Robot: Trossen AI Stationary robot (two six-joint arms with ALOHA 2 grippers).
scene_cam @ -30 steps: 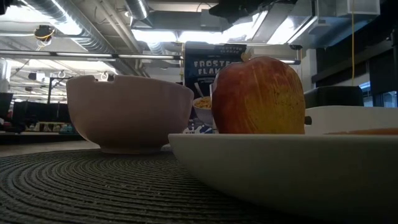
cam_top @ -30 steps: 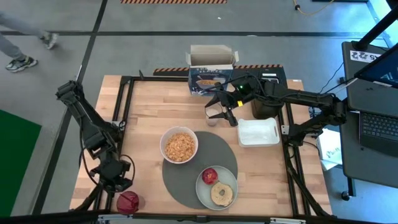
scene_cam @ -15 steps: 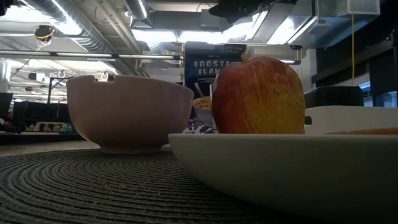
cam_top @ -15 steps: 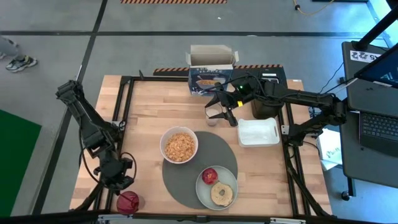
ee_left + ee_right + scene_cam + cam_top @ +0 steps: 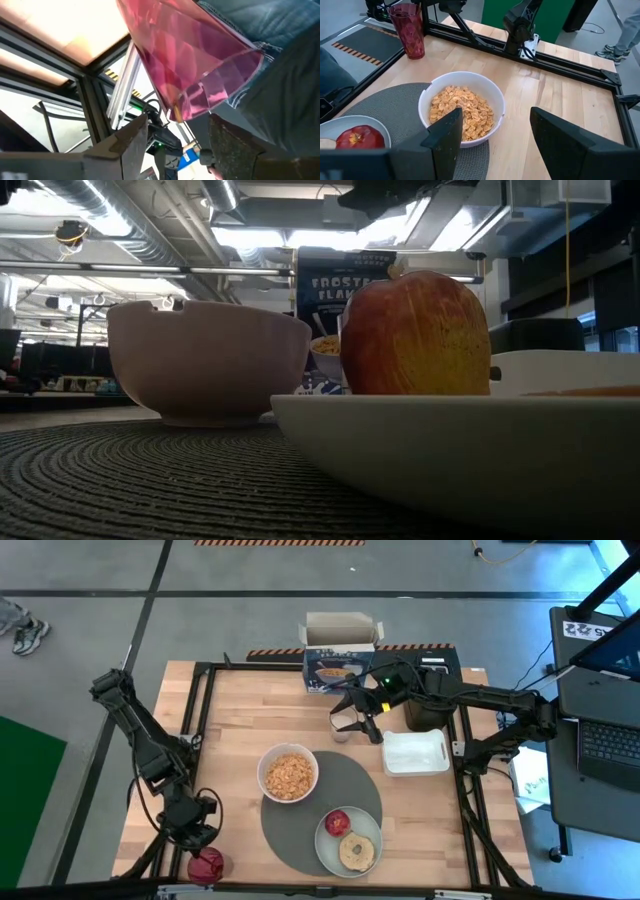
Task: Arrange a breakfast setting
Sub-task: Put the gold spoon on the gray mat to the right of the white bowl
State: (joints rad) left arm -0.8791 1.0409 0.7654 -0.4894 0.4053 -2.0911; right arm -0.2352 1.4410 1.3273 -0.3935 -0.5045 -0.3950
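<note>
The round dark-grey mat (image 5: 312,808) lies at the table's near middle. On it stand the white bowl (image 5: 288,773) of cereal and the pale-green plate (image 5: 330,843) with the red apple (image 5: 337,822) and the bagel half (image 5: 357,851). The blue cereal box (image 5: 335,658) stands at the far edge. My right gripper (image 5: 350,721) hangs open above a small pale glass (image 5: 343,734) in front of the box. My left gripper (image 5: 197,832) is open just beside a red tumbler (image 5: 205,865) at the near left corner; the tumbler (image 5: 190,65) fills the left wrist view ahead of the fingers. The spoon is not in view.
A white rectangular tray (image 5: 415,752) lies right of the mat, and the black toaster (image 5: 425,705) stands behind it. A dark metal frame (image 5: 200,700) runs round the table. Bare wood lies between the left frame and the bowl.
My left gripper has gone a little toward the table's near edge, closer to the red tumbler. My right arm and the things on the table have kept still.
</note>
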